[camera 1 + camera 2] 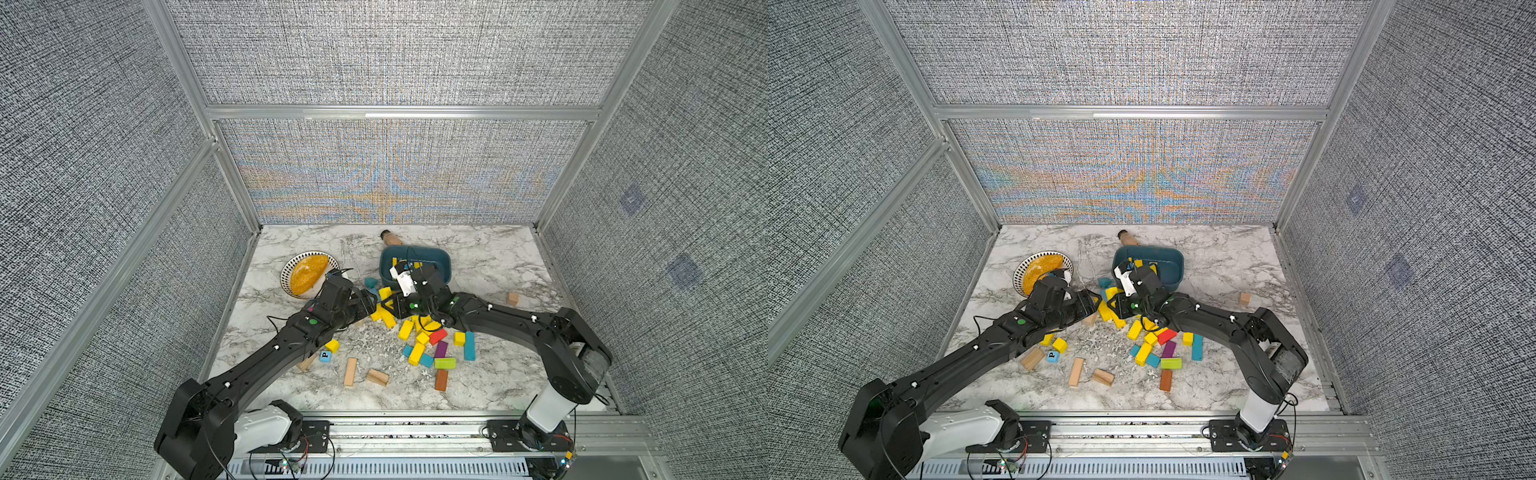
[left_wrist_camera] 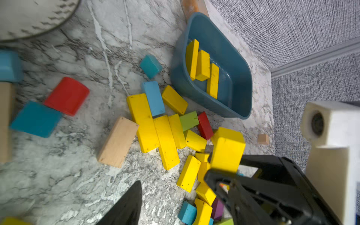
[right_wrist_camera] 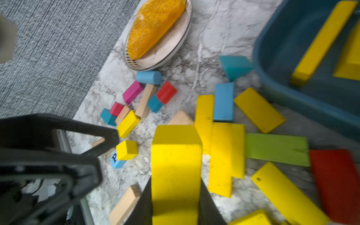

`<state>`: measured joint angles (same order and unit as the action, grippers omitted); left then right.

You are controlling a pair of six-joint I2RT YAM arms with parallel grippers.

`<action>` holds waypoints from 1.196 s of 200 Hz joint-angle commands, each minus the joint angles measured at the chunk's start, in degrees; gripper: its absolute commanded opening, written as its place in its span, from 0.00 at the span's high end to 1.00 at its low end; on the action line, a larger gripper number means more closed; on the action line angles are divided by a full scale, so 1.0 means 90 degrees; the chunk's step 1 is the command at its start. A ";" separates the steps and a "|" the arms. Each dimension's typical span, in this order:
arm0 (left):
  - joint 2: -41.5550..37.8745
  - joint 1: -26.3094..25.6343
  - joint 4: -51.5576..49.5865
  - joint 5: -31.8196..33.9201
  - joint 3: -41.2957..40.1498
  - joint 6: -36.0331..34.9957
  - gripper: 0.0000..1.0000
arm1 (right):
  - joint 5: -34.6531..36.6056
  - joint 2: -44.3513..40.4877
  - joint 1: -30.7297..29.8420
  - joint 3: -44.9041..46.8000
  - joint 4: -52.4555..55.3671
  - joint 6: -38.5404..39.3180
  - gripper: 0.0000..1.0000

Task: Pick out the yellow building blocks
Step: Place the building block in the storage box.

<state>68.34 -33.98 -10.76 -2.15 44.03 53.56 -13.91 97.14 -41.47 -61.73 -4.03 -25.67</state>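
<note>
My right gripper is shut on a long yellow block, which sticks out past its fingertips above the table. The same held block shows in the left wrist view. My left gripper faces it tip to tip and stands open; both of its fingers show, with nothing against them. Several yellow building blocks lie in the blue bin. Many more yellow blocks lie loose below both grippers and in front of the bin.
A plate holding an orange lump sits left of the bin. A brown bottle lies behind the bin. Blue, red, green, purple and plain wood blocks are strewn over the marbled tabletop. A lone wood cube sits far right.
</note>
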 commanded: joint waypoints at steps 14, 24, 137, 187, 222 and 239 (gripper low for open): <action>-0.0304 0.0006 -0.0875 0.1198 0.0061 -0.0211 0.29 | 0.0790 0.0041 0.0779 -0.0409 0.0770 0.0289 0.90; -0.0398 0.0009 -0.0935 0.1499 -0.0068 -0.0187 0.29 | 0.1001 0.0186 0.1004 -0.0616 0.1019 0.0330 0.90; -0.0190 0.0054 -0.1355 0.1924 0.0019 -0.0347 0.29 | 0.2512 0.3054 0.1854 -0.3656 0.3181 0.0672 0.89; -0.0073 0.0053 -0.1578 0.1822 0.0244 -0.0341 0.29 | 0.2580 0.3542 0.1867 -0.4220 0.3555 0.0656 0.79; 0.0099 0.0074 -0.1656 0.1841 0.0318 -0.0325 0.29 | 0.2570 0.3642 0.1874 -0.4345 0.3606 0.0669 0.68; 0.0195 0.0084 -0.1697 0.1820 0.0398 -0.0360 0.29 | 0.2571 0.3648 0.1869 -0.4452 0.3630 0.0704 0.63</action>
<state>69.19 -33.32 -25.17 14.41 46.50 50.98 8.69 129.95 -24.56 -100.57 27.44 -20.01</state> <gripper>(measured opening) 0.712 0.335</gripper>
